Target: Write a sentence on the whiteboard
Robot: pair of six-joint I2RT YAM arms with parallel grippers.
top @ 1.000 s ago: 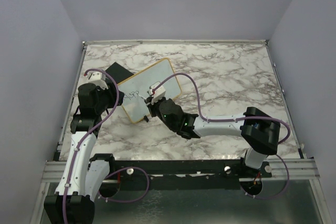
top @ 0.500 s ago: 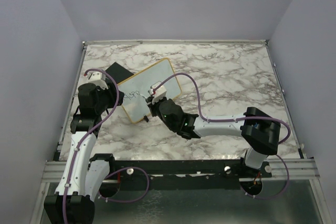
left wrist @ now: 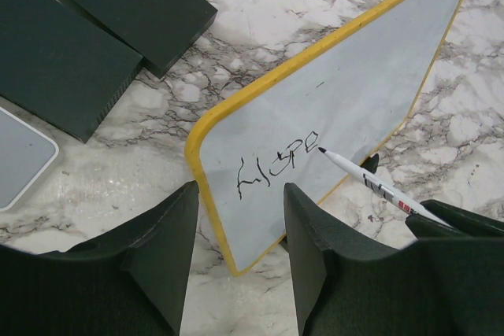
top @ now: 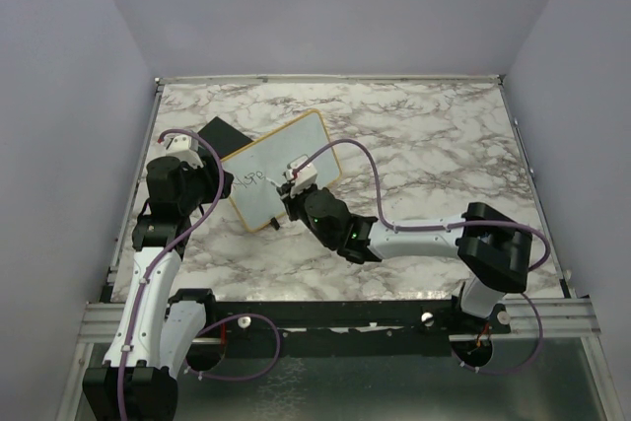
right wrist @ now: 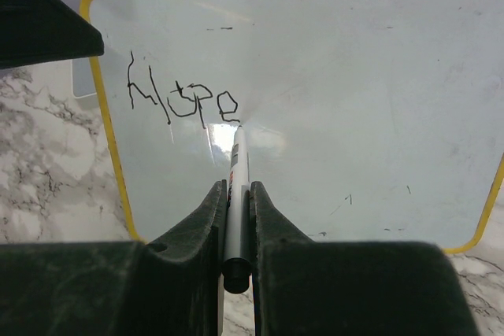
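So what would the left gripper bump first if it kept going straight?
Probably the whiteboard: the left gripper points at its yellow-edged corner, though depth is hard to judge.

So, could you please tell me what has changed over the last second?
The right pincer, shut on the marker, slid a little to the robot's right along the whiteboard, lengthening the sentence. Nothing was taken or released. The whiteboard, black blocks and left pincer stayed put.
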